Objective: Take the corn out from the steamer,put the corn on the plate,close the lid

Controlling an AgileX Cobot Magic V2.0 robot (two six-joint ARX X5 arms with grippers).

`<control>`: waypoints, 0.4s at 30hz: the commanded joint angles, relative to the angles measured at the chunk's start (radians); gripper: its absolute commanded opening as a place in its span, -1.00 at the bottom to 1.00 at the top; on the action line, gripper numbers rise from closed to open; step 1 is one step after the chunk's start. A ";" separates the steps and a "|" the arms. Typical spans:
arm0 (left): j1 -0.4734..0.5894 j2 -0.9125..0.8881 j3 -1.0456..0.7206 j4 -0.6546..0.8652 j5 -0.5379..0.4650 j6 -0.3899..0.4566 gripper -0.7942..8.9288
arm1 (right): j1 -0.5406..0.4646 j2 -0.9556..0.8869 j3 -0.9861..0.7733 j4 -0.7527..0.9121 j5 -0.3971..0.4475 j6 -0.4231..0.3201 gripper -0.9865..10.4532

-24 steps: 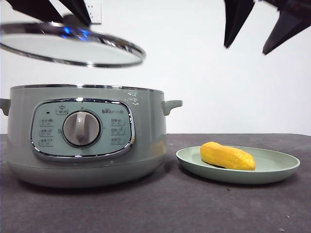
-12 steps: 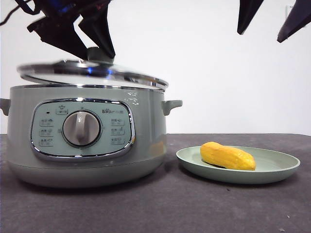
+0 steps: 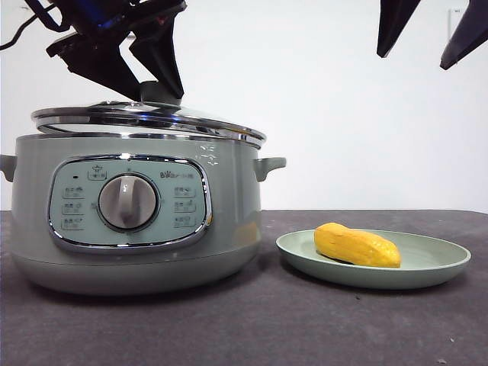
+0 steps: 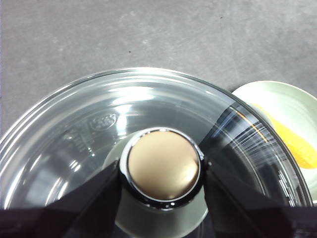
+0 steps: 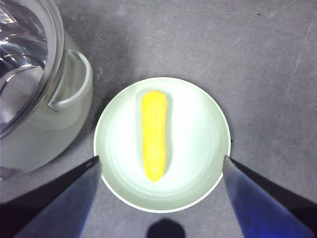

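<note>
The short yellow-orange corn cob point(image 3: 357, 245) lies on the shallow pale green round plate point(image 3: 442, 268), which sits on the dark grey counter point(image 3: 252, 328) at 3 o'clock of the large sage-green electric steamer pot point(image 3: 229, 221), so that part of the task looks done. What remains is the closing. The round glass lid with its chrome rim point(image 3: 149, 120) is over the pot mouth but seems tilted in the front view: its near-right edge meets the pot rim while the far-left edge looks a touch higher, though I cannot tell whether it is fully seated.

The left gripper point(image 4: 163, 171) is clamped on the lid's knob point(image 4: 163, 166), one black jaw at each side of it. To finish well, I would bring the lid level and centred over the rim before letting it settle, lower it gently so the glass does not knock the chrome, and open the jaws only once the rim sits flush all round; then lift straight up to avoid dragging the knob.

The right gripper point(image 5: 161, 163) hangs high above the plate, jaws spread wide and holding nothing, well clear of the corn
</note>
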 commanded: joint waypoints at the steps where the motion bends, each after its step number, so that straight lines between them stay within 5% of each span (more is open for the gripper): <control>1: 0.005 -0.002 0.013 -0.004 -0.047 0.016 -0.86 | 0.000 -0.004 -0.005 0.002 0.004 0.002 -0.12; 12: 0.005 -0.003 0.013 0.011 -0.044 0.016 -0.86 | 0.000 -0.004 -0.005 0.002 0.004 0.003 -0.12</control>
